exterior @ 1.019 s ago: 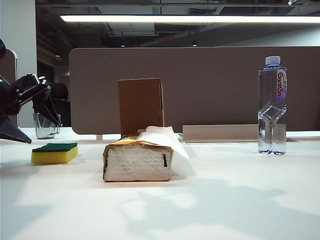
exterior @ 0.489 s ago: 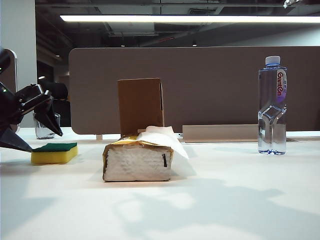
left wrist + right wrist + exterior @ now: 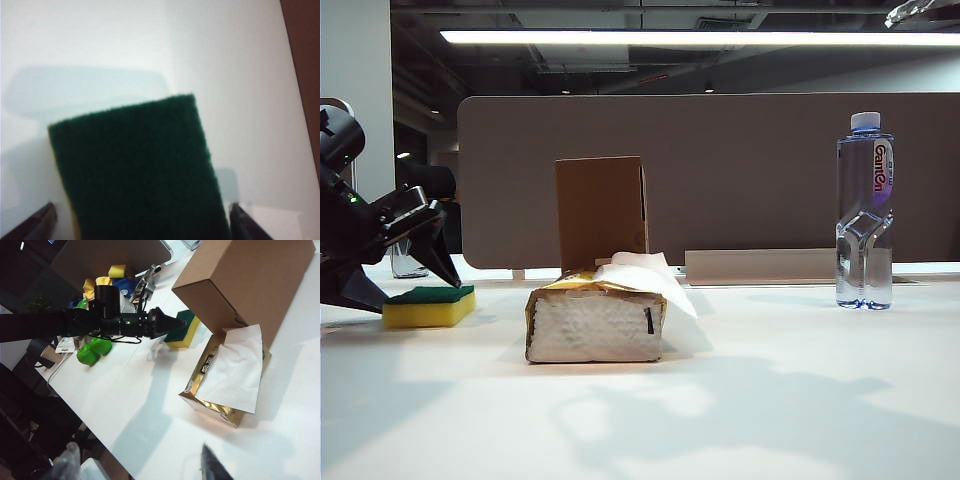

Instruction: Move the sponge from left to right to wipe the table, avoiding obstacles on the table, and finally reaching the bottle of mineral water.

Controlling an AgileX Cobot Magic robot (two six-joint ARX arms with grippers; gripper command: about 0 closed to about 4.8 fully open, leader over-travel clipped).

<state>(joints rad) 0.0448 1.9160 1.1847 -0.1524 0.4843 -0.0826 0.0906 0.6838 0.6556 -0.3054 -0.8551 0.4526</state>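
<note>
An office — desk partition (image 3: 720,180), strip lighting (image 3: 700,37) overhead.

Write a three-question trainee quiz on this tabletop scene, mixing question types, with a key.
1. True or false: the left gripper has already shut on the sponge.
2. Which stands farther back: (a) tissue pack or (b) box?
3. Fill in: the bottle stands at the table's ____ side in the exterior view.

Key: 1 false, jaws open astride it; 2 b; 3 right. The right gripper hangs open above the table.
</note>
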